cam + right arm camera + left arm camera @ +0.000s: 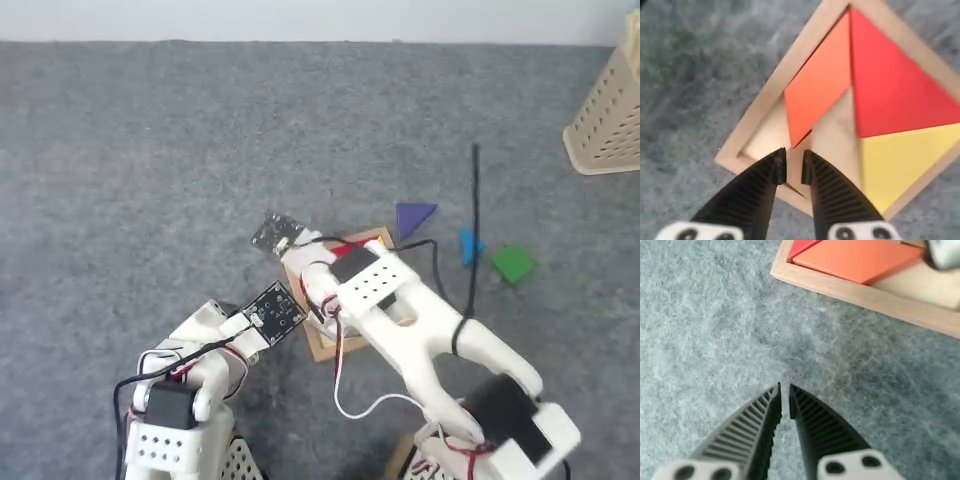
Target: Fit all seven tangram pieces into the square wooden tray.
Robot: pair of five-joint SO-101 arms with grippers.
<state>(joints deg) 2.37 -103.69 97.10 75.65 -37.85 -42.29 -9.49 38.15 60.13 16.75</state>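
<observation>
Up close, the right gripper hung over a corner of the square wooden tray. Its 2 black fingers were a little bit apart, and a thin wood-coloured piece was between them. The tips sat above bare wood inside the tray, just beside the pointy end of the orange piece.

3 pieces lay flat inside the tray. The orange piece lay along 1 side of the tray. The big red triangle touched the orange piece along 1 edge. The yellow piece touched the red triangle too. Some bare wood showed in the tray between the orange piece and the yellow piece.

The left gripper was outside the tray, near 1 of its corners, over the grey carpet. Its 2 fingers were pressed nearly together, with just a thin crack between the tips, and they held nothing.

From the high view, 3 more pieces lay on the carpet outside the tray, all off the same side of it. The purple triangle was the nearest to the tray. The blue piece was a bit farther from the tray, and the green square was the farthest. A black cable ran across the carpet between the purple triangle and the blue piece. A tan basket with holes stood well apart from the tray.
</observation>
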